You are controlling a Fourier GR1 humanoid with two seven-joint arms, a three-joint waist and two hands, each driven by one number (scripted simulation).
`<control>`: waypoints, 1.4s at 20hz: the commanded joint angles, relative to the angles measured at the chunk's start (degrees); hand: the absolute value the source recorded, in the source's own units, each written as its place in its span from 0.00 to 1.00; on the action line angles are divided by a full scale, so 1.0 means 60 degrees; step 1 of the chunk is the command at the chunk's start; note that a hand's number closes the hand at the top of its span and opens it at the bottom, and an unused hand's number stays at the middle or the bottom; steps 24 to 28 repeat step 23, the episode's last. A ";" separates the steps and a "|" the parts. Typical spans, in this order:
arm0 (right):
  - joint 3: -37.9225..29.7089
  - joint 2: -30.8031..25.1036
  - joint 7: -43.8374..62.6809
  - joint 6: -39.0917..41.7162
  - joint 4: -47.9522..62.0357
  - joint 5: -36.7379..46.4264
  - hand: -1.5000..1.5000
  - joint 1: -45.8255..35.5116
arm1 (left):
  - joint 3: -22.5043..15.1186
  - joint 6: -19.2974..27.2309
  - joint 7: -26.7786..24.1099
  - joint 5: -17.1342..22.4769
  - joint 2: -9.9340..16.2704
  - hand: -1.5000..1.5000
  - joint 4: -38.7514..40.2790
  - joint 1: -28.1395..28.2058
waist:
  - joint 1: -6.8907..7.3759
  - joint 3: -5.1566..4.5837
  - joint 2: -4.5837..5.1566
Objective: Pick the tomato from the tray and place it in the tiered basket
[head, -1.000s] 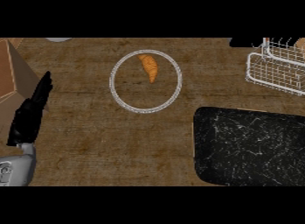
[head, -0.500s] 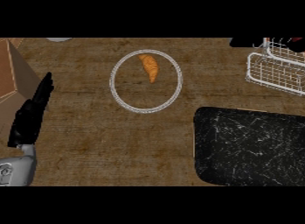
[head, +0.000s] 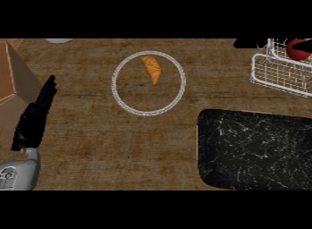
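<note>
The red tomato (head: 297, 49) is at the view's top right edge, just over the back of the white wire tiered basket (head: 285, 75). My right hand (head: 250, 43) shows only as black parts over and on the right side of the tomato, curled round it; most of the hand is cut off by the edge. The black tray (head: 260, 150) lies at the lower right with nothing on it. My left hand (head: 36, 116) rests open at the left, fingers straight and pointing away, far from tray and basket.
A white-rimmed plate (head: 122, 96) in the middle holds an orange croissant-like piece (head: 151, 69). A brown cardboard box (head: 5, 76) stands at the far left beside my left hand. A grey object (head: 59, 40) peeks in at the top edge.
More of the tomato shows now; it sits slightly lower and further left above the basket, with my right hand. My left hand has not moved.
</note>
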 commanded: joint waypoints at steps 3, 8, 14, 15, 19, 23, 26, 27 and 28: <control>-0.0502 -0.0687 -0.0430 -0.0414 -0.0390 -0.0586 0.00 -0.0251 | 0.0073 -0.0283 0.0021 0.0104 0.0227 0.50 -0.0303 0.0180 | 0.0033 -0.0001 -0.0009; -0.0589 -0.0901 0.1038 0.0420 -0.2131 -0.1032 0.00 0.0638 | 0.0384 -0.0035 0.0152 0.0122 0.0220 0.50 0.0029 0.0021 | -0.0361 -0.0019 -0.0136; -0.1654 -0.1610 0.1422 0.2004 -0.3478 -0.2484 0.00 0.2152 | 0.0482 -0.0198 0.0259 0.0304 0.0311 0.50 -0.0694 0.0580 | -0.0442 -0.0013 -0.0179; -0.1763 -0.1626 0.1461 0.2256 -0.3837 -0.2642 0.00 0.2691 | 0.0259 -0.0090 0.0124 0.0030 0.0218 0.50 -0.0857 0.0985 | -0.0494 -0.0014 -0.0202; -0.2656 -0.2231 0.1017 0.3421 -0.5054 -0.3765 0.00 0.4088 | 0.0334 -0.0072 0.0424 0.0052 0.0228 0.50 -0.0443 0.0260 | -0.0485 -0.0011 -0.0136; -0.4267 -0.2772 0.0139 0.4438 -0.5397 -0.5159 0.00 0.5471 | 0.0034 0.0358 0.0028 -0.0264 -0.0256 0.50 -0.0351 0.0620 | -0.0612 -0.0005 -0.0127; -0.4267 -0.2772 0.0139 0.4438 -0.5397 -0.5159 0.00 0.5471 | 0.0034 0.0358 0.0028 -0.0264 -0.0256 0.50 -0.0351 0.0620 | -0.0612 -0.0005 -0.0127; -0.4267 -0.2772 0.0139 0.4438 -0.5397 -0.5159 0.00 0.5471 | 0.0034 0.0358 0.0028 -0.0264 -0.0256 0.50 -0.0351 0.0620 | -0.0612 -0.0005 -0.0127; -0.4267 -0.2772 0.0139 0.4438 -0.5397 -0.5159 0.00 0.5471 | 0.0034 0.0358 0.0028 -0.0264 -0.0256 0.50 -0.0351 0.0620 | -0.0612 -0.0005 -0.0127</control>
